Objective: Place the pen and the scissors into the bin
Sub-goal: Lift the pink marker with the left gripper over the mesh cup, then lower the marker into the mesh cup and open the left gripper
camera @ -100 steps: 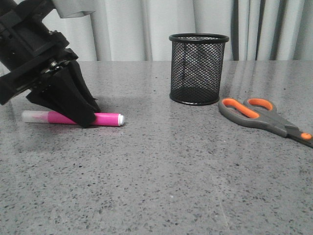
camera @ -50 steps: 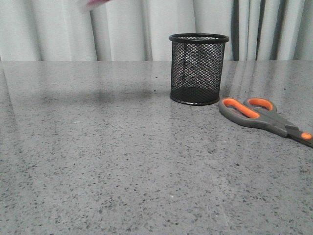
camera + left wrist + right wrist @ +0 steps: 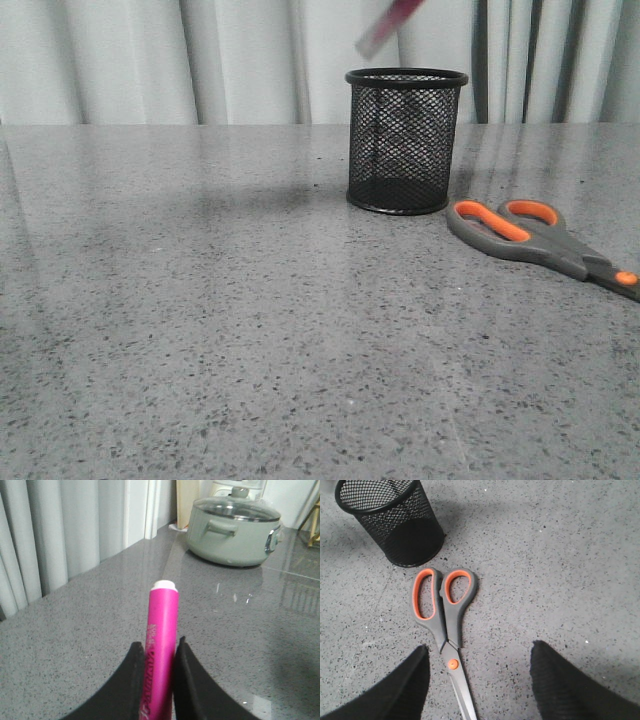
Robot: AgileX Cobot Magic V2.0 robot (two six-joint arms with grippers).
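The pink pen [image 3: 388,27] shows blurred and tilted at the top of the front view, just above the rim of the black mesh bin [image 3: 407,140]. The arm holding it is out of that view. In the left wrist view my left gripper [image 3: 159,642] is shut on the pen [image 3: 162,625], whose white end points away from the fingers. The scissors [image 3: 530,237] lie flat on the table right of the bin. My right gripper [image 3: 479,646] hangs open above the scissors [image 3: 445,610], its fingers either side of the pivot and blade, with the bin [image 3: 390,520] beyond the handles.
Pale curtains [image 3: 150,60] close off the far side of the grey speckled table [image 3: 250,350]. A grey-green pot with a glass lid [image 3: 232,530] stands on a counter in the left wrist view.
One second ago the left gripper was down on the pen at the table's left. It has since lifted the pen out of the front view's top, then carried it right to above the bin.
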